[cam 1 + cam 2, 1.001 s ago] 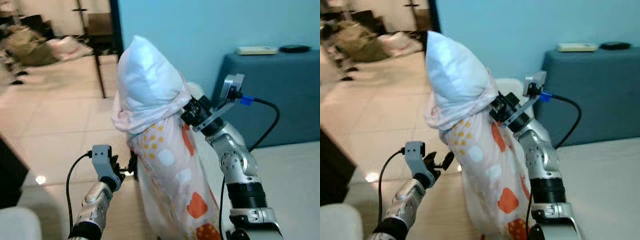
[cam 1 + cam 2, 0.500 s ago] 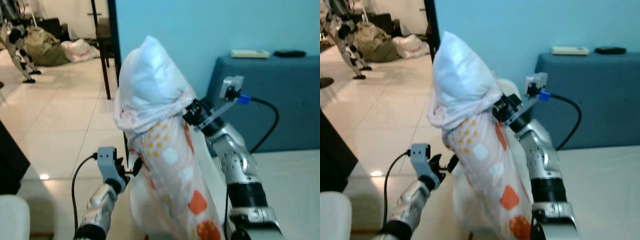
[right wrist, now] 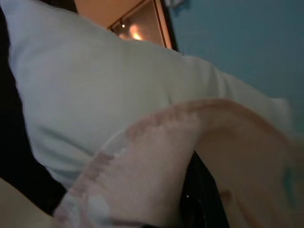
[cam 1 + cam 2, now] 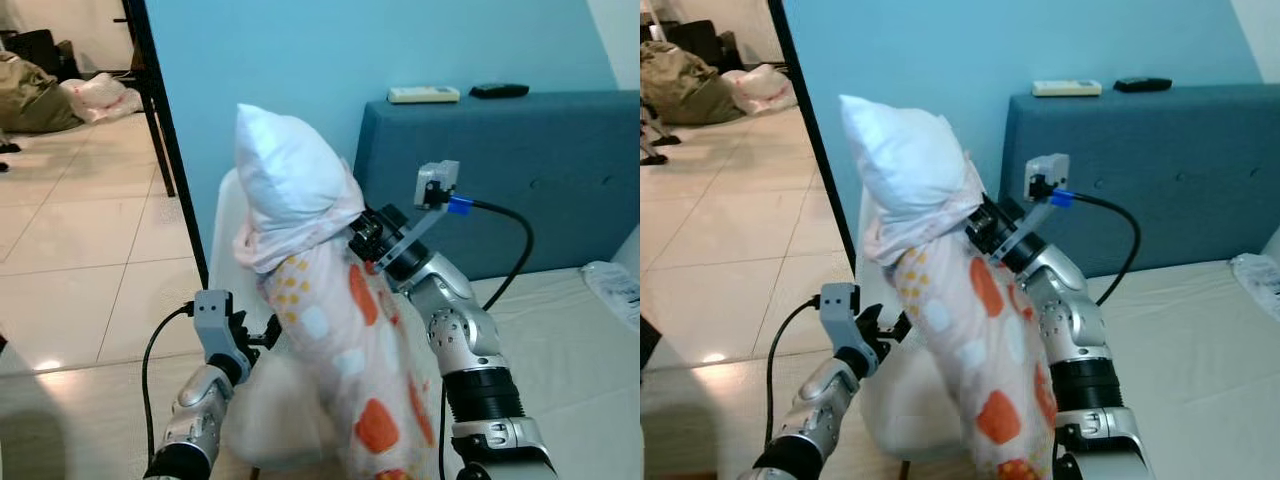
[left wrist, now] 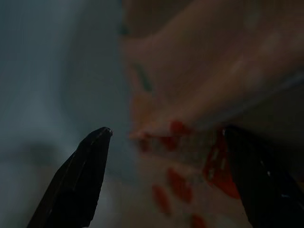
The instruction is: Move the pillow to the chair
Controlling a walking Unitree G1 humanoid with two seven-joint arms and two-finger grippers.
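The pillow (image 4: pixel 300 200) is white, half inside a pink case with orange, yellow and white patches, and it stands upright in front of me. My right gripper (image 4: pixel 358 238) is shut on its bunched case at mid-height; one black finger (image 3: pixel 199 199) presses into the fabric. My left gripper (image 4: pixel 262 336) is open against the pillow's lower left side, its fingers (image 5: pixel 78 183) spread with the patterned fabric beyond their tips. A white chair (image 4: pixel 224 232) shows behind and below the pillow, mostly hidden by it.
A blue upholstered headboard (image 4: pixel 530 170) runs along the right with two remotes (image 4: pixel 423 95) on top. A white mattress (image 4: pixel 570 340) lies below it. A black post (image 4: pixel 165 140) edges the blue wall. Tiled floor (image 4: pixel 70 250) opens to the left, with bags (image 4: pixel 40 85) far off.
The camera has swung to the right, bringing in more headboard and the white chair. The left gripper has closed in on the pillow's side. The right gripper keeps its hold.
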